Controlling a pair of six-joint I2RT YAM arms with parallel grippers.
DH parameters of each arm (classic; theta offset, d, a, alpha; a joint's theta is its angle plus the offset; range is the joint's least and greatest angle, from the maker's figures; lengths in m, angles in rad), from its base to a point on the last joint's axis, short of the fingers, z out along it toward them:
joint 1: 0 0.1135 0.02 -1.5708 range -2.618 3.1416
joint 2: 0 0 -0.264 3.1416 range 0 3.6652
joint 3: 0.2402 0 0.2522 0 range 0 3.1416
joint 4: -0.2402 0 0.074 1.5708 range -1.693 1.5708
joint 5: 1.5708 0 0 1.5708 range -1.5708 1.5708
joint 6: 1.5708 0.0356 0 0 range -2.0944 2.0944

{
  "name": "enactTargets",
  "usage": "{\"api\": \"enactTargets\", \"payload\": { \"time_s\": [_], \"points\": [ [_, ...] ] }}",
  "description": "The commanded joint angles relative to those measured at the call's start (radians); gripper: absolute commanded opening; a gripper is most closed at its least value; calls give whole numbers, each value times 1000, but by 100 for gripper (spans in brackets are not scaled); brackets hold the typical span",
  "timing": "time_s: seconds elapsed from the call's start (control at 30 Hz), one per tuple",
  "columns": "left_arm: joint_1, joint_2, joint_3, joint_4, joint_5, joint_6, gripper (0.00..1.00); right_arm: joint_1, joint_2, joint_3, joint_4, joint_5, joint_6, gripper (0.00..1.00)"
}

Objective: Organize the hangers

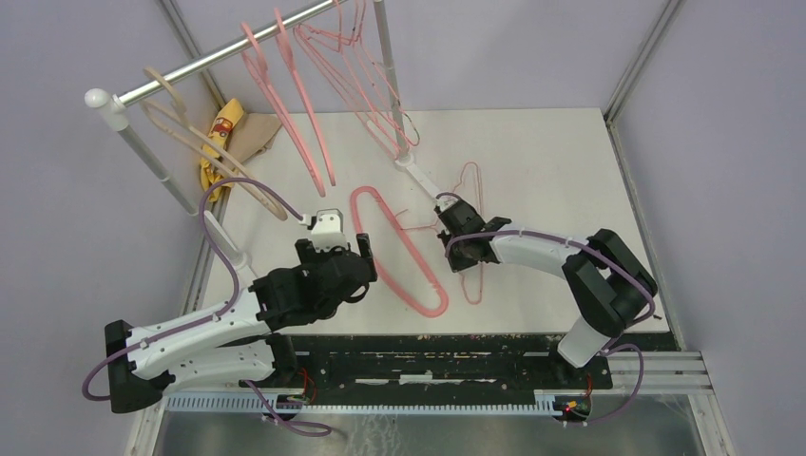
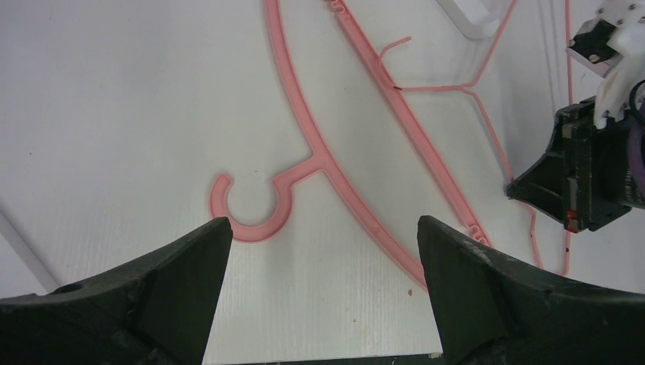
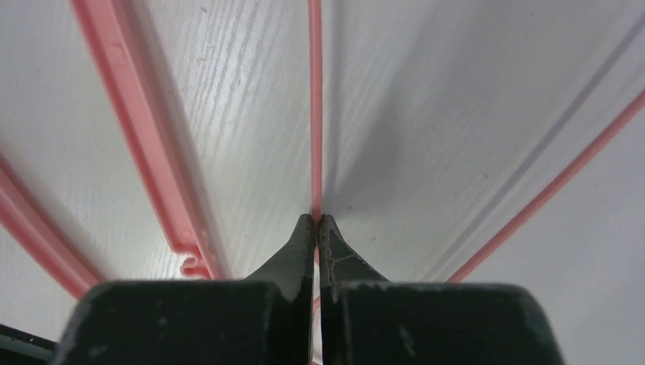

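Note:
A thick pink plastic hanger (image 1: 399, 249) lies flat mid-table. Its hook (image 2: 251, 209) lies just ahead of my left gripper (image 2: 319, 232), which is open and empty above the table (image 1: 364, 261). A thin pink wire hanger (image 1: 473, 275) lies to the right of it. My right gripper (image 3: 318, 222) is shut on one of its wires (image 3: 316, 114), low at the table (image 1: 454, 242). More hangers hang on the rail: a beige one (image 1: 181, 128), thick pink ones (image 1: 280, 95) and thin wire ones (image 1: 352, 66).
The silver rail (image 1: 238, 49) runs across the back left on two posts, with white feet on the table (image 1: 418, 176). A yellow and tan cloth (image 1: 228, 128) lies at the back left. The table's near edge is just behind my left fingers (image 2: 182, 266).

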Motion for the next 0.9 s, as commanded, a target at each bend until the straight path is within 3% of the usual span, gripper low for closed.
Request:
{"api": "enactTargets", "payload": {
  "time_s": [0.0,0.3,0.47,0.87],
  "points": [
    [-5,-6,1,-6,-16,-59,98,-1,-135,-15,-23,16,9,1],
    [-5,2,12,9,-14,-39,97,-57,-356,82,-114,-227,93,1],
    [-5,6,11,9,-2,-38,97,-136,-417,144,-183,-478,174,1],
    [-5,22,3,2,-16,-36,96,-174,-487,227,-110,-859,399,1]
  ]
}}
